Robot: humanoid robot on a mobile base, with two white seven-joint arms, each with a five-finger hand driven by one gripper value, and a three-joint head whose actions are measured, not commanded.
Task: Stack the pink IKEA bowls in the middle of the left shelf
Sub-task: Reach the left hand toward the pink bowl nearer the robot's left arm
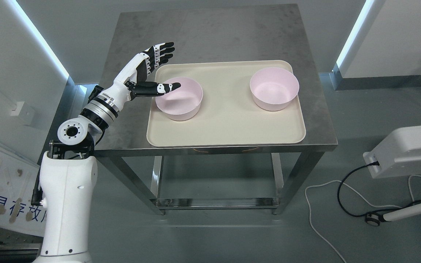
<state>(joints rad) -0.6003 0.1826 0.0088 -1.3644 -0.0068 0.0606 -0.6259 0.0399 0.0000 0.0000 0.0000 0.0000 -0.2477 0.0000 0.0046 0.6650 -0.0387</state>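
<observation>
Left hand spread open beside near pink bowl; empty.

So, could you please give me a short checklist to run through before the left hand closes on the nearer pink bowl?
1. Left hand open, holding nothing: ok, fingers spread.
2. Thumb placed for a grip: ok, it reaches over the rim of the left pink plastic bowl.
3. Left bowl upright and empty: ok.
4. Right pink plastic bowl upright, empty, apart from the first: ok.
5. Both bowls on the beige rectangular tray, tray fully on the grey metal table: ok.
6. Shelf to stack on in view: not ok, none shows.
</observation>
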